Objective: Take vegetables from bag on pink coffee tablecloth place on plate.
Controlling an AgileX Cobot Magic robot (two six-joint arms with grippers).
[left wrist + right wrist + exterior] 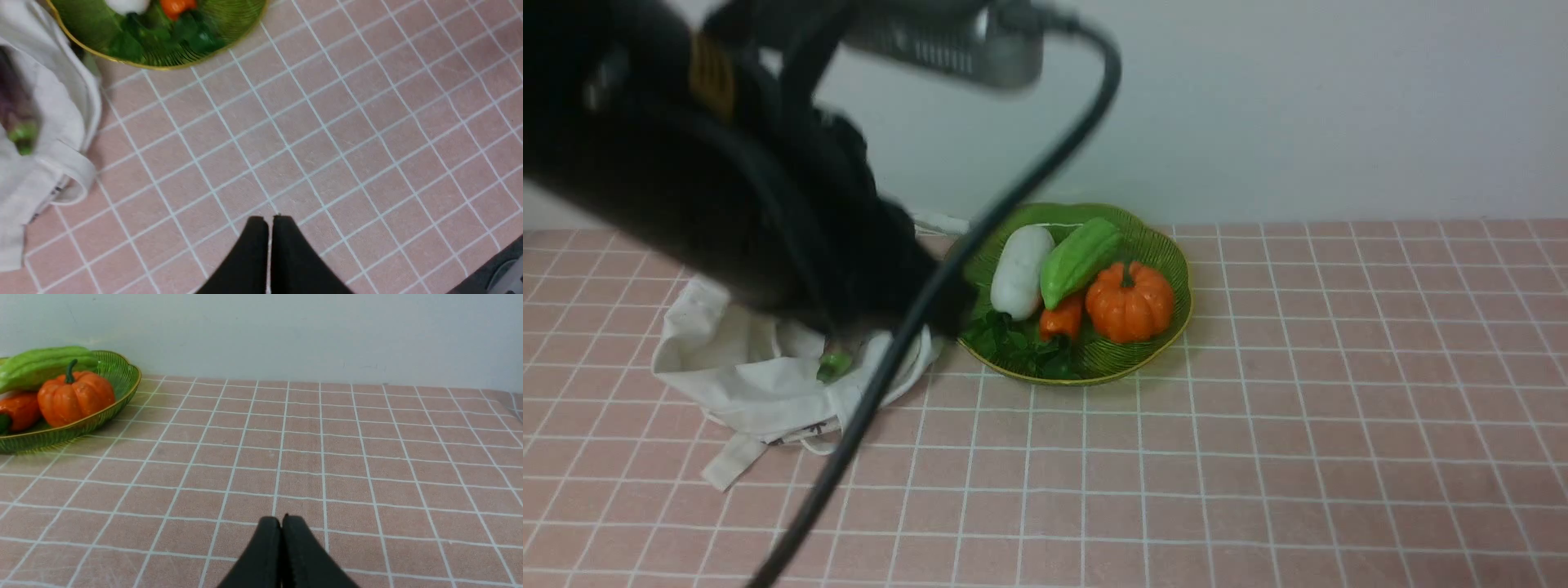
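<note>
The light green ridged gourd [1080, 260] lies in the green scalloped plate [1168, 245]; it also shows in the right wrist view [41, 363]. The purple eggplant [14, 104] with its green stem cap [833, 365] lies in the mouth of the off-white bag [743, 367] on the pink gridded tablecloth [1258, 408]. My left gripper [269, 218] is shut and empty over bare cloth, in front of the plate [229, 24] and beside the bag [57, 122]. My right gripper [281, 518] is shut and empty over the cloth, well to the right of the plate [118, 375].
The plate also holds a white radish [1021, 269], an orange pumpkin [1129, 300], a small orange vegetable [1062, 320] and dark leafy greens [1013, 343]. My blurred left arm [727, 188] and its cable [915, 327] hide the bag's far part. A white wall stands behind.
</note>
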